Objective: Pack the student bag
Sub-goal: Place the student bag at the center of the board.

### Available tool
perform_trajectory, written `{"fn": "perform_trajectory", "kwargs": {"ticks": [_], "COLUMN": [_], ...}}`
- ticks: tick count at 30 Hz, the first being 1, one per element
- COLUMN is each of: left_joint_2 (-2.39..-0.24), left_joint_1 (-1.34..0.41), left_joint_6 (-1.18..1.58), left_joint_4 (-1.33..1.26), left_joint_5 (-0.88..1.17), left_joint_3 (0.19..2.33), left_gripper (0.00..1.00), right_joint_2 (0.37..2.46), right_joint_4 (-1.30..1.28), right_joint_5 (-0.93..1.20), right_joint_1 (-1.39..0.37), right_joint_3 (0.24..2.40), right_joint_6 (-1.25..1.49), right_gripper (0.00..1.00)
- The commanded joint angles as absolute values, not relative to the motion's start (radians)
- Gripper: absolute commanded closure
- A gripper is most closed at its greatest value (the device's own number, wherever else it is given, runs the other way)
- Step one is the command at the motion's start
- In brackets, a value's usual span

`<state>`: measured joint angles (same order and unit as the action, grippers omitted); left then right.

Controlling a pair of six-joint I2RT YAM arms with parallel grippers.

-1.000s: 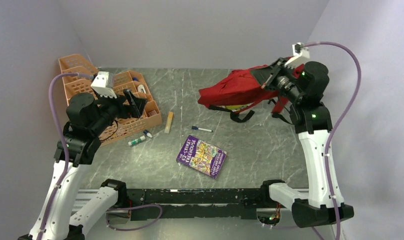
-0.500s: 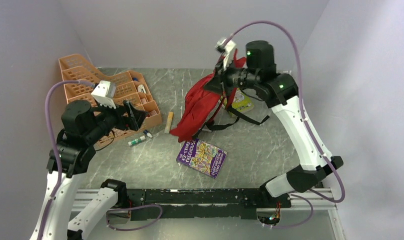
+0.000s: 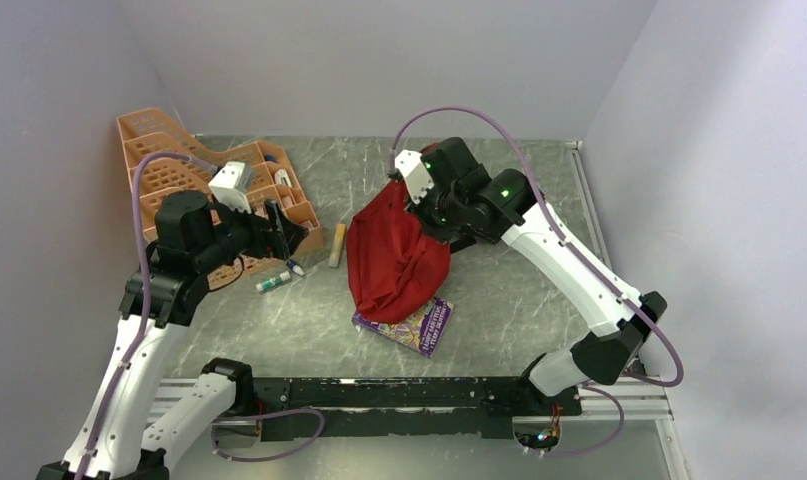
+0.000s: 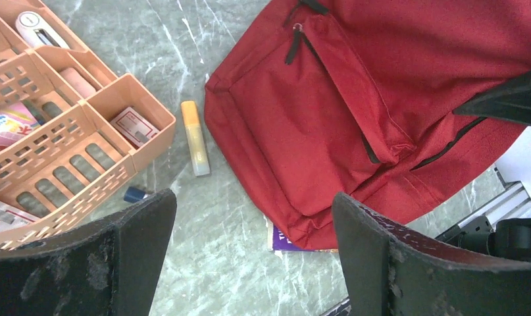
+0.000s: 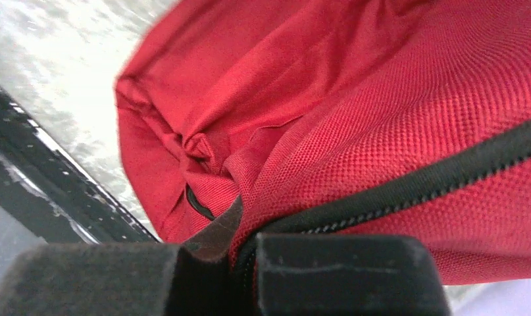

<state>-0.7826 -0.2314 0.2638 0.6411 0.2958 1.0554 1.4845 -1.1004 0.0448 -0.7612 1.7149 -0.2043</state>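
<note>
**Gripping the student bag, with packing yet to begin**

Hovering beside the orange tray rack (image 3: 169,150) at the left of the worktop (image 3: 509,290), the left fingers (image 3: 279,228) stand spread wide with nothing between them. A yellow stick (image 3: 336,245) lies just right of the rack. At centre the red student bag (image 3: 394,255) hangs from the right fingers above the worktop, its near edge over a purple book (image 3: 419,328). The pocket zip looks closed, and the main opening cannot be made out. At the bag's far corner the right fingers (image 3: 426,205) are clamped tight on a fold of red fabric beside a black zip. The step in hand appears to be placing the bag for loading. The next move likely calls for holding it steady, opening a zip and freeing the book from beneath.
</note>
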Motion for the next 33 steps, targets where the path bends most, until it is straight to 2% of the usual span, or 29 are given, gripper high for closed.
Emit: {"fn": "perform_trajectory", "kwargs": {"ticks": [1,5,11,17,23,28,33], "left_joint_2": [-0.81,-0.868,-0.968,-1.006,-1.068,-1.216,-1.378], "left_joint_1": [-0.227,-0.227,-0.246,-0.385,-0.564,-0.769,-0.853], "left_joint_6": [0.303,0.355,0.464,0.539,0.636,0.698,0.718], "left_joint_4": [0.537,0.46,0.37,0.296,0.149,0.022,-0.011], "left_joint_5": [0.36,0.39,0.398,0.291,0.218,0.131,0.071], "left_joint_3": [1.023,1.002,0.995,0.941,0.854,0.885,0.981], "left_gripper": [0.08,0.1,0.11,0.12,0.13,0.12,0.12], "right_joint_2": [1.486,1.455,1.295,1.081,0.871,0.83,0.848], "right_joint_4": [-1.158,-1.14,-0.95,-0.828,-0.738,-0.72,-0.72], "right_joint_5": [-0.163,-0.258,-0.23,-0.239,-0.161,-0.149,-0.109], "right_joint_1": [-0.776,-0.777,-0.777,-0.777,-0.776,-0.776,-0.776], "right_joint_3": [1.667,1.614,1.455,1.224,1.003,0.991,0.992], "right_joint_6": [-0.114,-0.052,0.062,0.176,0.262,0.258,0.249], "right_gripper": [1.0,1.0,1.0,1.0,1.0,1.0,1.0]}}
